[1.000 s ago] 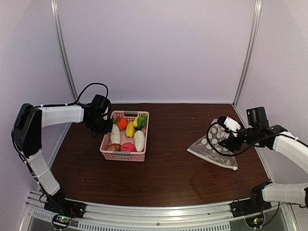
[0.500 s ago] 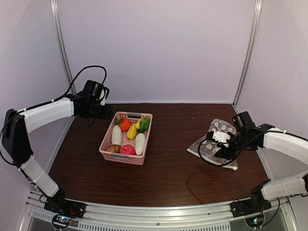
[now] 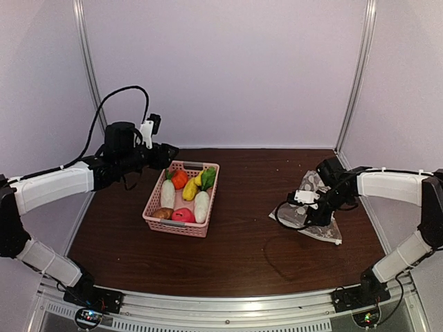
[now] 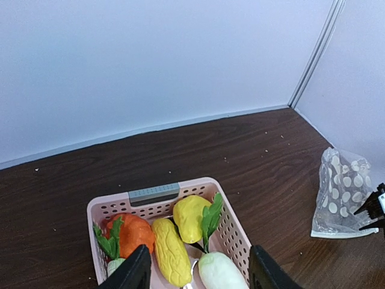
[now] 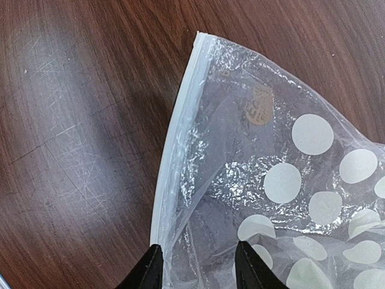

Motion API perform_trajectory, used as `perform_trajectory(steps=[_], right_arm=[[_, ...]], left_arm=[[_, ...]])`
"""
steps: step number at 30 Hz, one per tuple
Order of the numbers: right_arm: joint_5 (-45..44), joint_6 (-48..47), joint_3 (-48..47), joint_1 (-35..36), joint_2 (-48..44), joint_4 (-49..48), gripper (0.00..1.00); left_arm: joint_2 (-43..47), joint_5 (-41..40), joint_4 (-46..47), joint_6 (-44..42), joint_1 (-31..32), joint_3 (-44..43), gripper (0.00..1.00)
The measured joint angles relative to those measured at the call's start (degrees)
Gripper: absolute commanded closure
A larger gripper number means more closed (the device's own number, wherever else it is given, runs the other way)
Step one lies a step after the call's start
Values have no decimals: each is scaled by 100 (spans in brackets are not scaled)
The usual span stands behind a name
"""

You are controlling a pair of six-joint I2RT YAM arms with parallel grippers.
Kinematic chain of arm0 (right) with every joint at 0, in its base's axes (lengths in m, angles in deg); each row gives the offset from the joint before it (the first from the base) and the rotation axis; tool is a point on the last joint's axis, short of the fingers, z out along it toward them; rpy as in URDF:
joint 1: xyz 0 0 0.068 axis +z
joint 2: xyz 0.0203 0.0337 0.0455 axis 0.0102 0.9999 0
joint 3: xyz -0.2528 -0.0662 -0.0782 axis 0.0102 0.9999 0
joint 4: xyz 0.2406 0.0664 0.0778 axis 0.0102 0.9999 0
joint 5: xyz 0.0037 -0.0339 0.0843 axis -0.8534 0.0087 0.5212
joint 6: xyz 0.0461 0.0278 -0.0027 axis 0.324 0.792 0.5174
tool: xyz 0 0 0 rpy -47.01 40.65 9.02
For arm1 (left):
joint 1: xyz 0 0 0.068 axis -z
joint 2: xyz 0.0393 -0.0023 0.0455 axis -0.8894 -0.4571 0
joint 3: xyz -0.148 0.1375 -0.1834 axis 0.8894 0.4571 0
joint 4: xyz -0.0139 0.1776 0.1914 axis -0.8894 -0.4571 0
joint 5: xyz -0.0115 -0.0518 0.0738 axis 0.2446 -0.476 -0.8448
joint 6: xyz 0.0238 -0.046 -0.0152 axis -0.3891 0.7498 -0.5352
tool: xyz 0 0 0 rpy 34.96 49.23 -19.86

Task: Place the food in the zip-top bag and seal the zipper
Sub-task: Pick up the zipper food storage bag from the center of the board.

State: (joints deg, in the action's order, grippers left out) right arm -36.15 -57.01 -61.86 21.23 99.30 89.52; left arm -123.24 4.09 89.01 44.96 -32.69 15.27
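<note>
3 lilac walls (image 3: 221,69), 1 brown table (image 3: 242,249)

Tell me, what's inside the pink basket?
The basket holds two white vegetables, an orange piece, two yellow pieces, a red one and a brown one. Anything lying beneath them is covered.

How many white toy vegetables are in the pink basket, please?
2: one white vegetable by the basket's left wall, the other by its right wall; more may be hidden.
</note>
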Motion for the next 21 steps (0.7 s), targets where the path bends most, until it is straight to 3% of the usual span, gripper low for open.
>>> perform_trajectory(steps=[7,14,21], right_arm=[[-181,-136,-271,2,634,295,64],[-424,-155,-310,2,973,393,98],[-337,-4,-557,2,883,518,100]], left_arm=[[2,387,74,153,0,70,47],[7,553,146,293,0,70,48],[-2,717,175,396,0,70,50]])
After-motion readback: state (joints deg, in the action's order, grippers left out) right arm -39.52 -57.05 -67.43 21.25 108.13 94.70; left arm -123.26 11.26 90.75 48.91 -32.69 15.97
